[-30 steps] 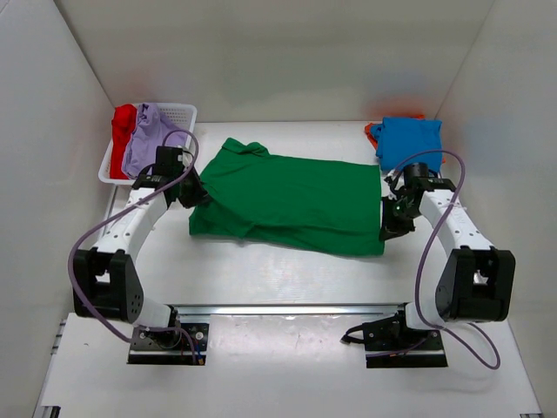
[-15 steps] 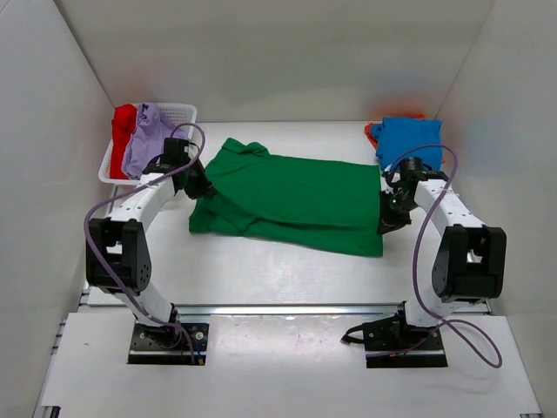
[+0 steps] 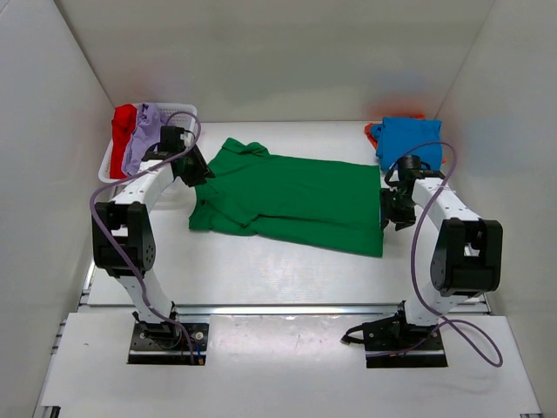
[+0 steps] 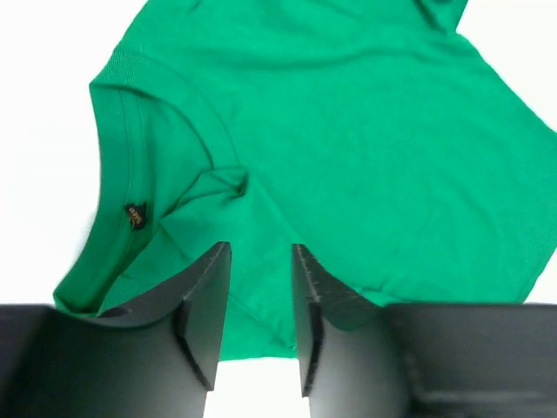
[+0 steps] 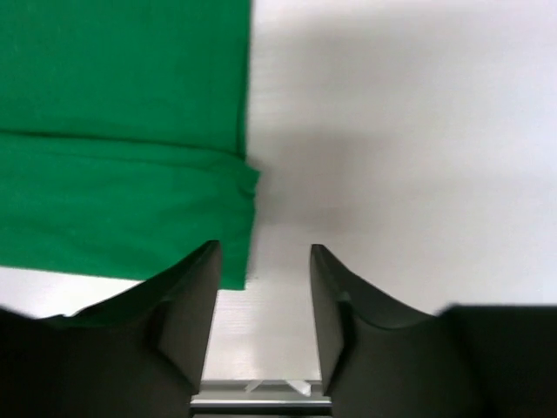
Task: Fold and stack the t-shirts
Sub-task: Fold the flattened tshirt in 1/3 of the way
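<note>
Green shirt (image 3: 287, 196) lies flat on the desk (image 3: 261, 270) with its near side folded over. Left fingers (image 4: 204, 296) slightly parted, empty, over its collar end; right fingers (image 5: 187, 296) parted, empty, mostly over bare desk beside the hem corner. Risk: right pinch lands off the edge, misses cloth, fold skews.

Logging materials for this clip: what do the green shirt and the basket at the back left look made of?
The green shirt looks like soft, matte knit cloth: it creases and shows a stitched hem band. The basket looks like white plastic mesh, probably rigid, though its holes barely resolve here.
</note>
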Available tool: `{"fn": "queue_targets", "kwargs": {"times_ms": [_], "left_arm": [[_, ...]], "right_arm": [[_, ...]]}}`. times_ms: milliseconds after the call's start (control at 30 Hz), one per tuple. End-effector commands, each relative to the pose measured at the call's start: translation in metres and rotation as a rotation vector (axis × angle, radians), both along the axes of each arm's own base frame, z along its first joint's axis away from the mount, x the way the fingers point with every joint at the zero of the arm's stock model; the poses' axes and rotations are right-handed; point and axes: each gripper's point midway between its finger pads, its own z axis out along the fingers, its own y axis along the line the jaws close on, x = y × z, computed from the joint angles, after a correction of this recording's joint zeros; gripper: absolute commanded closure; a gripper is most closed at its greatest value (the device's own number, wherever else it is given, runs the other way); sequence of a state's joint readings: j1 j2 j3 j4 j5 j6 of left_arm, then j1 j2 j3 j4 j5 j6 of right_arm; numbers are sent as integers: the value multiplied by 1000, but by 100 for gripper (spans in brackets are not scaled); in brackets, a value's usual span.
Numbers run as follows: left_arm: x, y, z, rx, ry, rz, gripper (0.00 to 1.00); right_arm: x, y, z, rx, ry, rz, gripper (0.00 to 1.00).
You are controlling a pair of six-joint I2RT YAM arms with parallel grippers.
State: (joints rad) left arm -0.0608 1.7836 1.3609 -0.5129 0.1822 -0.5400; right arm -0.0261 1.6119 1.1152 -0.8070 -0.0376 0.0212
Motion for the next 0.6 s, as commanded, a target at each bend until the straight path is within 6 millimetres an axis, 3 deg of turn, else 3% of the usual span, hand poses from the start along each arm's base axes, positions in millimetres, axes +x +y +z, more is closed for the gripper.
{"fn": "queue_targets", "kwargs": {"times_ms": [0,100,200,333,367,433,567], "left_arm": [[9,-1,42,15,-115,-6,53],[-2,-10,29,2,-84,-33,49],[-14,-20,8,6,-45,-58,48],[-18,-40,-20,-5,-9,-79,48],[-15,-40,-30,-3,9,-72,49],[-15,-60,-59,9,65,-98,52],[-27,-71,-87,20,131,-102,53]], "right_arm": [[28,-13,38,-94,-187,-52,56],[32,-7,48,-62,-242,-42,50],[39,24,49,24,-285,32,51],[52,62,31,118,-291,84,52],[54,73,30,151,-288,107,52],[71,97,19,210,-317,125,51],[78,111,0,241,-290,134,50]]}}
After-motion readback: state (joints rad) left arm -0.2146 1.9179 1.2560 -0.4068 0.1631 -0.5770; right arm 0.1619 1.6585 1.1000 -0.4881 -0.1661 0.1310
